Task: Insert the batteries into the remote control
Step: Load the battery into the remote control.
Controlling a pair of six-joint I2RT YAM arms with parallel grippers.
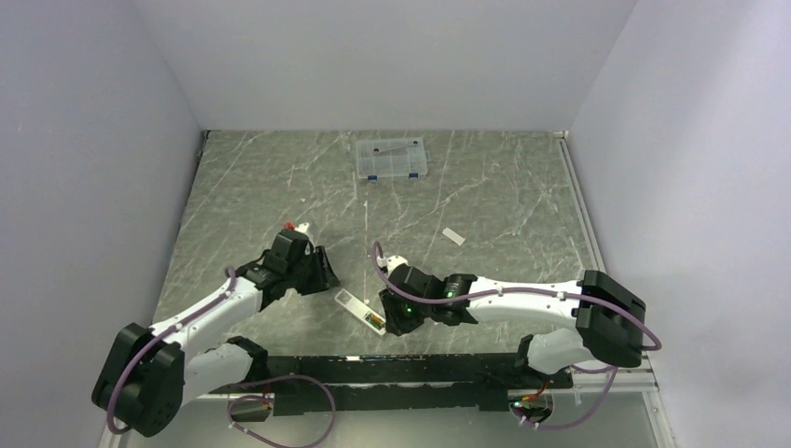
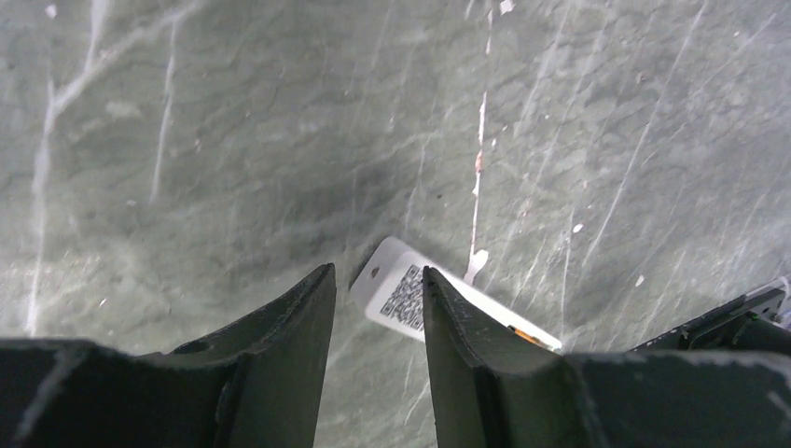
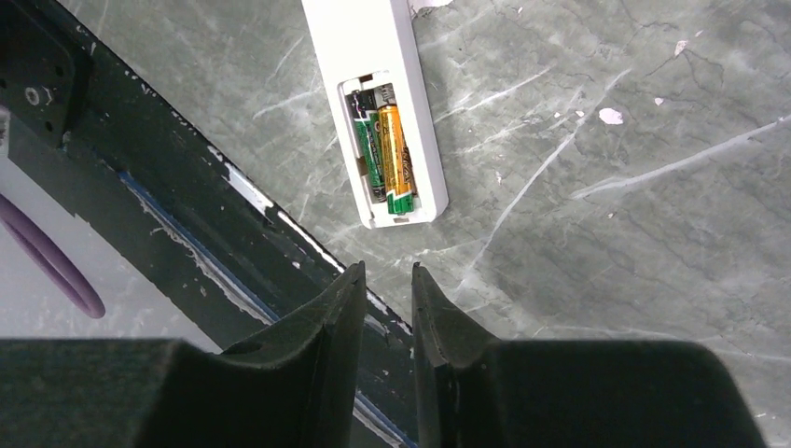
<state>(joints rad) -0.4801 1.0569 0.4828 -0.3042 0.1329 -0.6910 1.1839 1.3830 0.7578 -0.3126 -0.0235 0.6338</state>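
Remote control [image 3: 359,42]: back up, batteries [image 3: 382,149] both in its compartment, orange one not fully seated. Left gripper [image 2: 378,275], right gripper [image 3: 387,273]: beside remote, jaws slightly apart, empty. Loading not yet done; next likely steadying remote with left gripper while right works on battery.

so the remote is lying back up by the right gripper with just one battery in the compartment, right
Not quite. The remote control holds two batteries, side by side in its open back, as the right wrist view shows. The rest is right: it lies back up by the right gripper.
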